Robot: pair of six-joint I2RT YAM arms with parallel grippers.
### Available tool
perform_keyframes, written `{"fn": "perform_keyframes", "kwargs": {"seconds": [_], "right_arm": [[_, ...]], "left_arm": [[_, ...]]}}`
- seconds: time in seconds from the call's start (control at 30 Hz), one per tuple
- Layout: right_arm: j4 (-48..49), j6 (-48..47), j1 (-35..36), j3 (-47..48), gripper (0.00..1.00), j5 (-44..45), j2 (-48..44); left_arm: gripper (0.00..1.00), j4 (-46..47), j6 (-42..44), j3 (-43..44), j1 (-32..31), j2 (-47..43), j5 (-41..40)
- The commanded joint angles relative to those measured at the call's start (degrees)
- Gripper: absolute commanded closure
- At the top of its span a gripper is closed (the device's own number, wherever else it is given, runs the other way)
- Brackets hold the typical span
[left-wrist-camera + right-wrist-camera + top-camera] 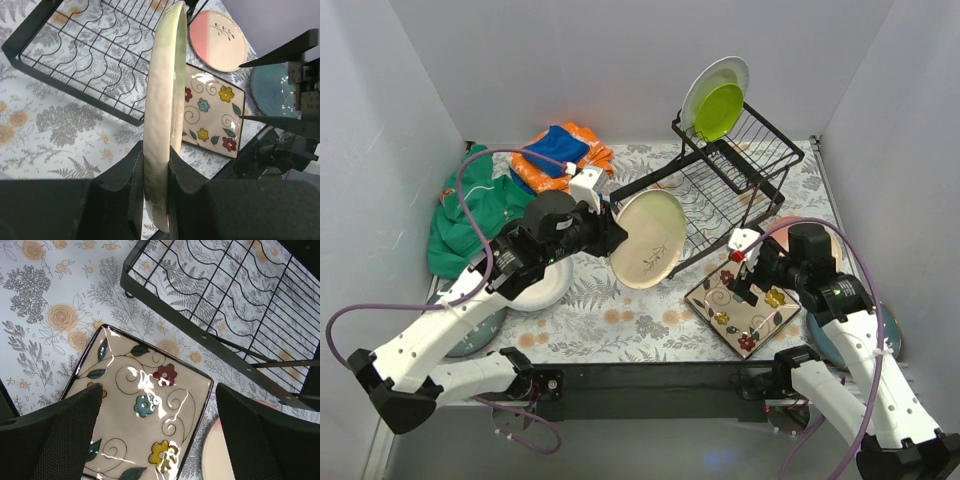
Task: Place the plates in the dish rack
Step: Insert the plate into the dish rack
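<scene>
My left gripper point(609, 232) is shut on the cream-green floral plate point(650, 240) and holds it on edge just left of the black wire dish rack point(760, 150). In the left wrist view the plate point(162, 100) stands edge-on between the fingers point(120, 185), in front of the rack point(90, 55). A white plate point(720, 75) and a lime green plate point(718, 112) stand in the rack's raised section. My right gripper point(746, 278) is open and empty above the square flowered plate point(145, 410), which lies flat on the table.
A pink-and-cream plate point(217, 32) and a teal plate point(272, 90) lie right of the square plate. A white plate point(545, 288) and another teal plate point(475, 338) lie under the left arm. Orange and blue cloths point(563, 155) and a green cloth point(470, 215) are at the back left.
</scene>
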Motion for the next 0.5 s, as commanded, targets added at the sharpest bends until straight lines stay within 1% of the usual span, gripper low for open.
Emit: {"fn": "perform_keyframes", "kwargs": {"seconds": [0.0,0.3,0.47], "right_arm": [[0.8,1.0,-2.7,-1.0,0.02,-1.8,-0.6],[2.4,1.6,-6.0,-3.8,0.02,-4.5,-0.3],[2.9,1.6,-7.2,-4.5,0.02,-5.8,-0.1]], "left_arm": [[1.0,9.1,3.1,7.7,-0.1,0.4,2.9],[1.0,11.3,9.2,14.7,-0.1,4.7,3.2],[1.0,12.8,12.0,19.5,-0.1,9.1,4.1]]}}
